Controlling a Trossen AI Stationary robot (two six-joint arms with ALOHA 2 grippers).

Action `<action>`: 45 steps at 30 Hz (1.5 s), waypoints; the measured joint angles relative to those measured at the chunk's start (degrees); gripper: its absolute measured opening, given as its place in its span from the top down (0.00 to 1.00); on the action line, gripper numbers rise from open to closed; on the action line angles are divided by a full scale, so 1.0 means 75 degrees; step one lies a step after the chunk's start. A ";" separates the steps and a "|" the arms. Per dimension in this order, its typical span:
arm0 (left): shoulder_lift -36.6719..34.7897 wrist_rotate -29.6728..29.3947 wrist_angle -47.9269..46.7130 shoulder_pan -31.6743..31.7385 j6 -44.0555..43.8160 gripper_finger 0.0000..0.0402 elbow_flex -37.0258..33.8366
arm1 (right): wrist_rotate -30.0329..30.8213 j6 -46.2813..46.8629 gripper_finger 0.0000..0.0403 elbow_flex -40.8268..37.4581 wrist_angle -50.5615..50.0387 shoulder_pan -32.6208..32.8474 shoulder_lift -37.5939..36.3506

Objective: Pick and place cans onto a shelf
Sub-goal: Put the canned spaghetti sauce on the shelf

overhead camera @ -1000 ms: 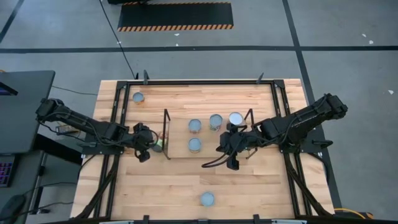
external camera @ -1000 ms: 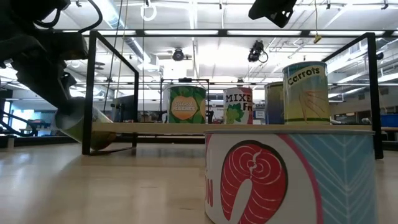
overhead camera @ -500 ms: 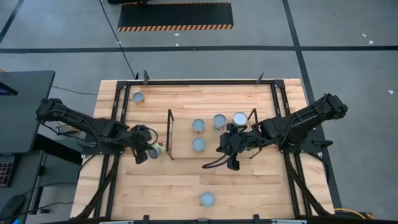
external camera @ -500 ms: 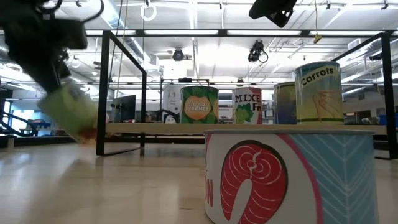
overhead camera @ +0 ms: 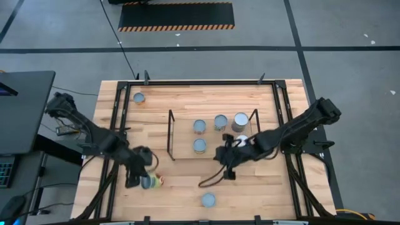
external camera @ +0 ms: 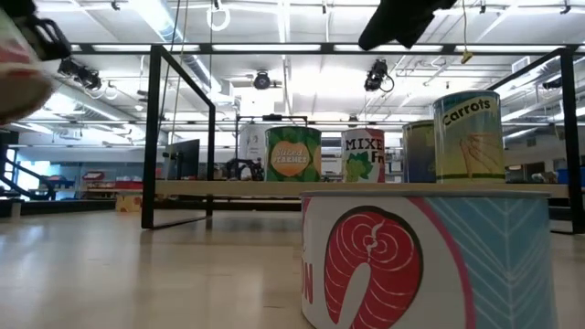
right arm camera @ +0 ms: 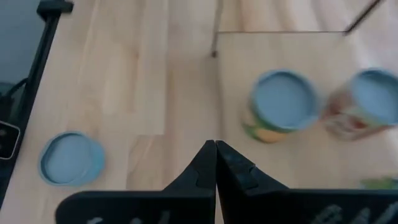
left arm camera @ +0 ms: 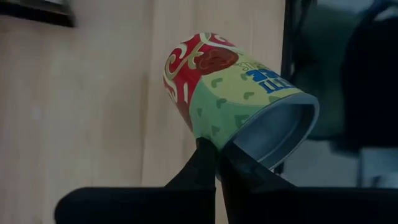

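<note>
Left gripper (overhead camera: 142, 181) closed on a tipped red-green can (left arm camera: 233, 99), holding it

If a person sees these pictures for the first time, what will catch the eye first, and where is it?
Probably the red and green can held tilted in the air by the shut fingers of the left gripper, near the table's front left. Next, the shelf in the middle, with four cans standing on it. Then the salmon can, which fills the low view and stands alone at the table's front edge.

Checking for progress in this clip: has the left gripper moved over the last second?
Yes. The left gripper has pulled away from the shelf's left end toward the table's near edge, carrying a tipped can.
</note>
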 joint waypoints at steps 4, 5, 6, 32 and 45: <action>0.0880 -0.0217 0.0068 -0.0515 -0.0223 0.98 0.0110 | -0.0174 -0.0008 0.99 -0.0005 0.0850 0.0359 0.0619; 0.1082 -0.0200 0.0163 -0.0562 -0.0350 0.98 0.0110 | -0.0180 -0.0009 0.99 -0.0006 0.1200 0.0470 0.0732; 0.1270 -0.0105 0.0296 -0.0585 -0.0444 0.98 0.0110 | -0.0180 -0.0027 0.99 -0.0006 0.1637 0.0587 0.0844; 0.3701 0.1111 0.0151 0.1035 0.2150 0.95 0.2132 | 0.0643 -0.1185 0.67 0.0065 0.5235 0.1084 0.2509; 0.4113 0.0719 0.0698 0.0952 0.2473 0.82 0.2078 | 0.0399 -0.1359 0.56 0.0260 0.6282 0.1074 0.3421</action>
